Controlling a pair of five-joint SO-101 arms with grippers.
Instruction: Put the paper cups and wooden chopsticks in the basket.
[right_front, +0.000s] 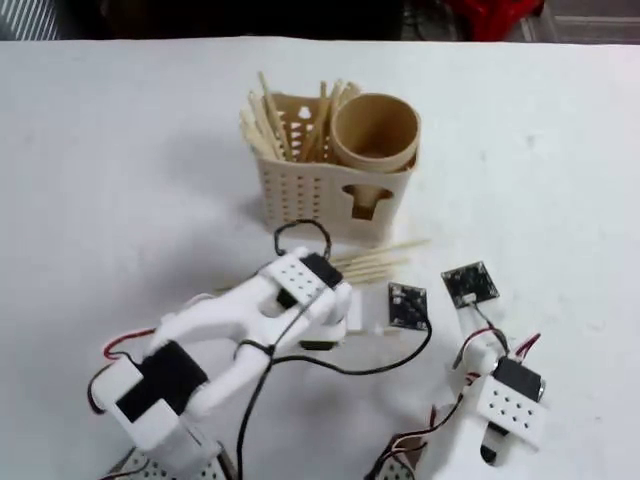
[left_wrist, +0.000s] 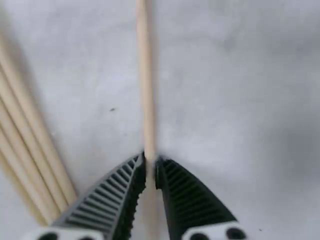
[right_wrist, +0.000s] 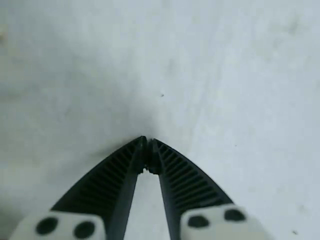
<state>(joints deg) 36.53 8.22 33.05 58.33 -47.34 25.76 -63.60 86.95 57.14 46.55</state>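
We record the left arm (right_front: 215, 335) stretched forward and low, the left tool (left_wrist: 150, 162) pointing down, jaws clamped on a single chopstick (left_wrist: 145, 75). The right arm (right_front: 500, 390) sits folded back near its base, the right tool (right_wrist: 148, 145) closed, tips touching.

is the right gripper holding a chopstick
No, the right gripper is shut with nothing between its tips, just table beneath.
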